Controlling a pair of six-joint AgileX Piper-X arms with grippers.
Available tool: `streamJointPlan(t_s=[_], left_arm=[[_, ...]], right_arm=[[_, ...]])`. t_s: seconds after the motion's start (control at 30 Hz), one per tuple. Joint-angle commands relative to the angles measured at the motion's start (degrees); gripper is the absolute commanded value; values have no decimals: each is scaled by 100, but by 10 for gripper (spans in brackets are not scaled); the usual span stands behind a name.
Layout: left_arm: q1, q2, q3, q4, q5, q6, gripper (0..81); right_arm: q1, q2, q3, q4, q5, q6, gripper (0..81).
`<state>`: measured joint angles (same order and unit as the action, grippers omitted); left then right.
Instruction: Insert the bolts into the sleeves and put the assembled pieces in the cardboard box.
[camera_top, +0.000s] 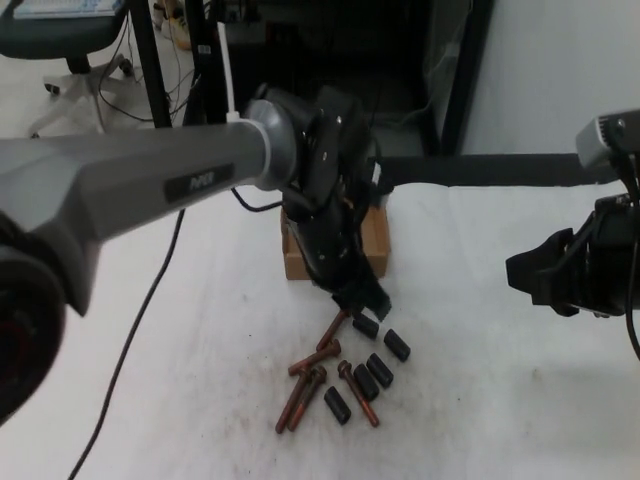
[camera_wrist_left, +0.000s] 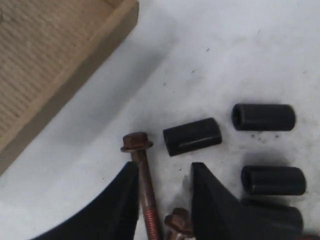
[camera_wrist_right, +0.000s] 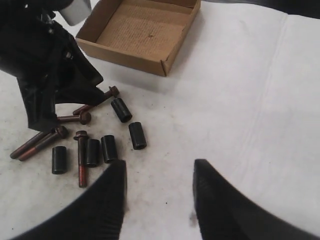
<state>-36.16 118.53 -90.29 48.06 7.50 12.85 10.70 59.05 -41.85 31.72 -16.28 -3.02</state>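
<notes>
Left arm (camera_top: 150, 185) hides most of the brown cardboard box (camera_top: 375, 245) — coppery metal bolt (camera_wrist_left: 145, 190) (threaded end) runs off-frame.

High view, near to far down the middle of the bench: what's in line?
Pile of bolts and sleeves → left gripper, fingers at the pile's far side → cardboard box → black bar along the far edge.
</notes>
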Motion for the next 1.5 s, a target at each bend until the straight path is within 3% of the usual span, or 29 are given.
streamJointPlan(t_s=[0.0, 1.47], left_arm=[[-27, 52, -74, 207, -413, -48, 316], [-27, 415, -59, -263, -395, -266, 316]], right_arm=[[7, -54, -53, -16, 8, -41, 401], [7, -54, -53, -16, 8, -41, 401]])
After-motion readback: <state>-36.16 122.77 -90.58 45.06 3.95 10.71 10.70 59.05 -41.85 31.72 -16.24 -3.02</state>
